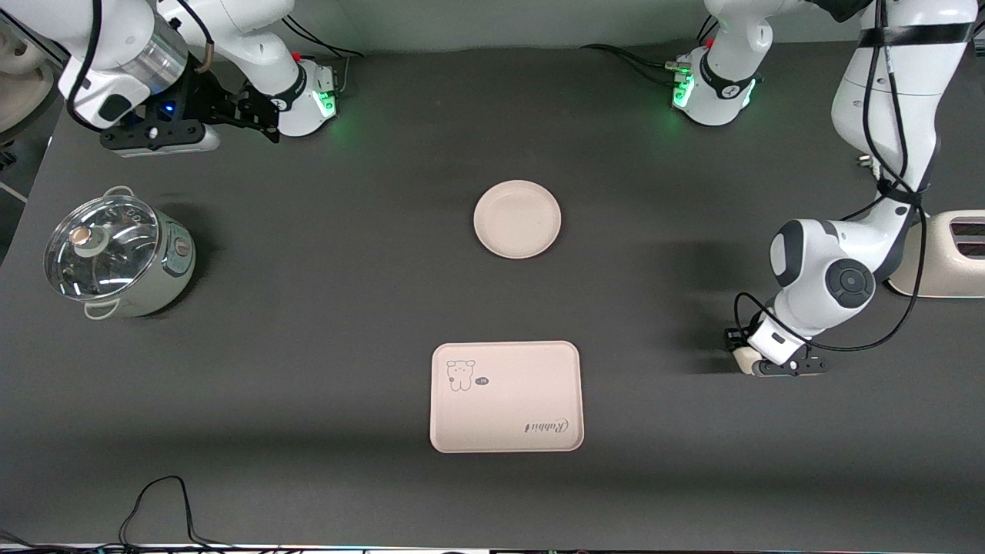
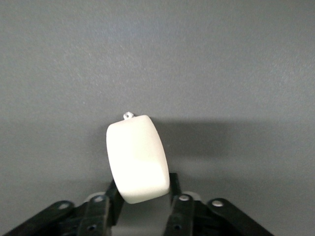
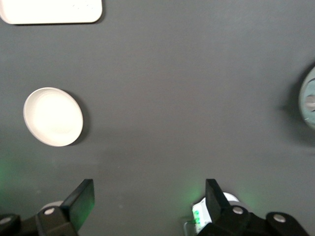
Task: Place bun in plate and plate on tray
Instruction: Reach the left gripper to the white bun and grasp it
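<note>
Underneath, dark matte table (image 1: pixel 308 308), toaster (image 1: pixel 950 258) alongside.

This looks like a robot test lab set up to mimic a kitchen. Two white robot arms (image 1: pixel 846 269) are bolted to a dark grey counter (image 1: pixel 308 385), their bases glowing green, with loose black cables (image 1: pixel 165 508) trailing along the counter's edge nearest the front camera. Kitchen things sit spread out as props: a glass-lidded cooking pot (image 1: pixel 115 254) at the right arm's end, and what may be a cream toaster (image 1: pixel 950 254) at the left arm's end, well apart from the pot.
</note>
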`<state>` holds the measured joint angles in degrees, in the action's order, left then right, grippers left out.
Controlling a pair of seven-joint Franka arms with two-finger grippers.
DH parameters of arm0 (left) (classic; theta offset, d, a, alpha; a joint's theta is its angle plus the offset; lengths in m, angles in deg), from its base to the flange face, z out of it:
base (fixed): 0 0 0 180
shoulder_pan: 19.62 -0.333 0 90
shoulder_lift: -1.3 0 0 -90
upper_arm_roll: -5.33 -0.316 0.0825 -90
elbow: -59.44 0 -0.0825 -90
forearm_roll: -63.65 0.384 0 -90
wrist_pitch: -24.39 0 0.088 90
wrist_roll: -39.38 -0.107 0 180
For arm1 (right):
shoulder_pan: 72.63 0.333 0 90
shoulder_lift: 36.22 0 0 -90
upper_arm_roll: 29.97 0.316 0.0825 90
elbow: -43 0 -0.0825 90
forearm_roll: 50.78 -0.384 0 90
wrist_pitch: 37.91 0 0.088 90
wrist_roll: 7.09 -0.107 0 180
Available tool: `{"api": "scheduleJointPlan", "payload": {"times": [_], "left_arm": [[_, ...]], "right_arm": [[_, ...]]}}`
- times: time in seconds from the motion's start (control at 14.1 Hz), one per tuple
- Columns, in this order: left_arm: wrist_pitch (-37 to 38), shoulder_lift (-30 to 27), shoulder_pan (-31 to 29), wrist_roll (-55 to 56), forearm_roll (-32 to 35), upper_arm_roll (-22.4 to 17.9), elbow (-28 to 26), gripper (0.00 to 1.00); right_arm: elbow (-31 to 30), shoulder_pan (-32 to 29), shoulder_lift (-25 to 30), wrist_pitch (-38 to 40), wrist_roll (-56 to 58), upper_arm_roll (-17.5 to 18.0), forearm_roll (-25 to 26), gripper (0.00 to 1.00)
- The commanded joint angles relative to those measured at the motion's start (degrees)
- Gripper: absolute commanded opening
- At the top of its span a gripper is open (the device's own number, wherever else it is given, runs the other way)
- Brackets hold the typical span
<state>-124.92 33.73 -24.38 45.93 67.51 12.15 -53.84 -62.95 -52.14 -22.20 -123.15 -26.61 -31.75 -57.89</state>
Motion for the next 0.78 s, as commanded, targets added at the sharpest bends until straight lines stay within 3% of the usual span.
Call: {"api": "scheduleJointPlan", "payload": {"times": [0.0, 0.21, 0.71], "left_arm": [[0.86, -1.14, -0.16, 0.22, 0.97, -0.05, 0.60, 0.00], [6.81, -5.43, 2.02, 1.88, 0.89, 0.56, 0.60, 0.00], [21.16, -17.12, 15.82, 14.54, -0.34, 2.13, -0.28, 0.00]], "right_arm": [[-1.71, 0.77, 1.45, -0.02, -0.44, -1.30, -2.12, 1.00], [-1.71, 0.77, 1.19, -0.02, -0.44, -1.47, -2.12, 1.00], [-1.62, 0.68, 0.84, -0.02, -0.44, -1.56, -1.95, 1.00]]}}
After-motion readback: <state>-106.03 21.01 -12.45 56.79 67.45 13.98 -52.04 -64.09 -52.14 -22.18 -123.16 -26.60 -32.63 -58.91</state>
